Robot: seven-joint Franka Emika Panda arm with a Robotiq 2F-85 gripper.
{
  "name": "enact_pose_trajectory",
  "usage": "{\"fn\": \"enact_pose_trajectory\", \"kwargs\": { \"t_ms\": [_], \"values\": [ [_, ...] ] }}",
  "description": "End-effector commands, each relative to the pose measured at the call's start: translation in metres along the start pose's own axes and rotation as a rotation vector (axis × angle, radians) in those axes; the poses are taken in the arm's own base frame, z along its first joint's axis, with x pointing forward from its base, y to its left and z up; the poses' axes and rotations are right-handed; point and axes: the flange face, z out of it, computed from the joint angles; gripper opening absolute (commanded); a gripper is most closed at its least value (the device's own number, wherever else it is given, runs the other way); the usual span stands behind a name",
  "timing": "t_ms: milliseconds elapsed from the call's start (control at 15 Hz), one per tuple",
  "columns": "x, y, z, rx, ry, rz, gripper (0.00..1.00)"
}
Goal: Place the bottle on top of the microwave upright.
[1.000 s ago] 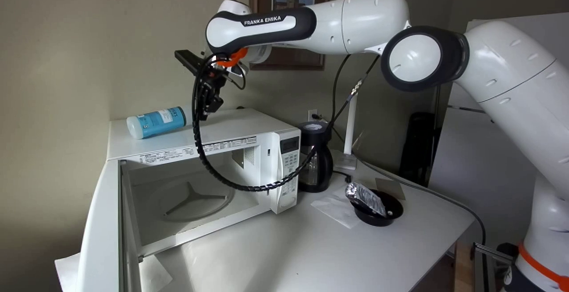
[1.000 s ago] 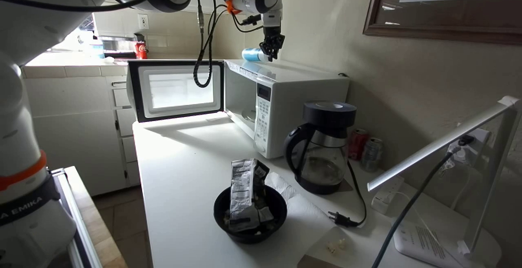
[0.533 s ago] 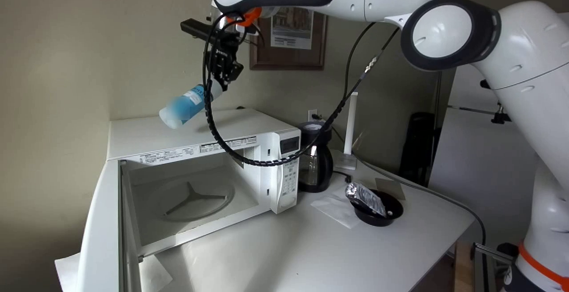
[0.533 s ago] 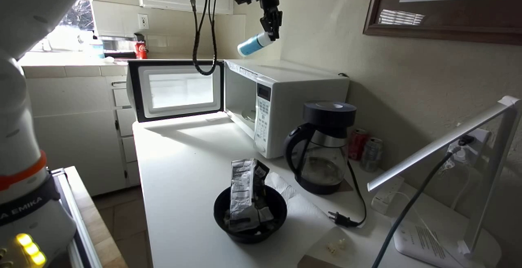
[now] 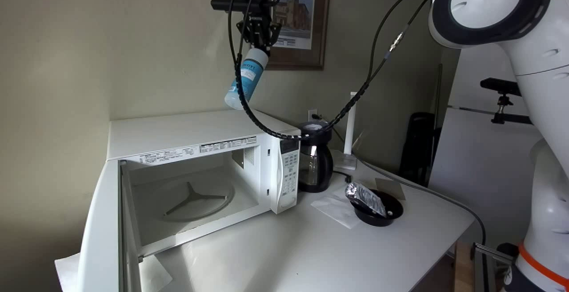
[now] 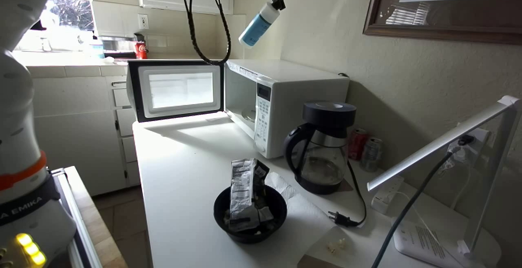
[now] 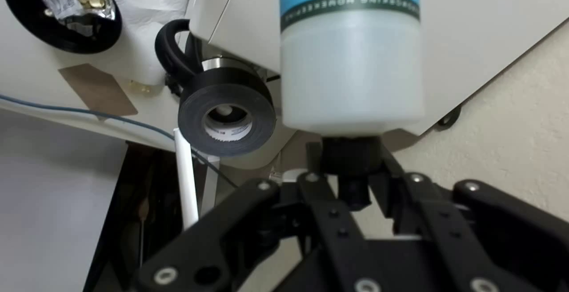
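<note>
The light-blue bottle (image 5: 253, 70) hangs in the air above the microwave's top (image 5: 191, 130), tilted, with its cap end up and its base down to one side. It also shows in an exterior view (image 6: 257, 28) and, large, in the wrist view (image 7: 351, 72). My gripper (image 7: 349, 156) is shut on the bottle's dark cap end; the cap sits between the fingers. The gripper also shows at the bottle's upper end in both exterior views (image 5: 262, 45) (image 6: 278, 3). The white microwave (image 6: 308, 100) stands with its door (image 6: 181, 90) open. A gap shows between the bottle's base and the microwave's top.
A kettle (image 6: 322, 149) stands beside the microwave, with a tape roll (image 7: 226, 118) on its lid. A black bowl (image 6: 251, 237) holding a foil packet (image 6: 246, 196) and a desk lamp (image 6: 444, 141) stand on the table. The arm's cable loop (image 5: 266, 130) hangs before the microwave.
The bottle lay on its side on the microwave top with the gripper at its cap. It has been lifted, swung closer to upright, and carried toward the microwave's control-panel side.
</note>
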Motion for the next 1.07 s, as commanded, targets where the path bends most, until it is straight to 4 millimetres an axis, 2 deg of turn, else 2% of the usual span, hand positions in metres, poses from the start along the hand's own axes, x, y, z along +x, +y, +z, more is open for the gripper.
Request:
{"fn": "enact_pose_trajectory", "kwargs": {
  "t_ms": [0, 533, 600, 800, 1000],
  "values": [
    [-0.017, 0.009, -0.007, -0.105, 0.167, -0.015, 0.07],
    [-0.042, 0.005, 0.003, -0.281, 0.553, -0.027, 0.07],
    [-0.034, 0.004, 0.004, -0.234, 0.469, -0.026, 0.3],
    [-0.041, 0.001, 0.008, -0.255, 0.53, -0.03, 0.3],
    [-0.041, 0.001, 0.007, -0.255, 0.536, -0.027, 0.3]
  ]
}}
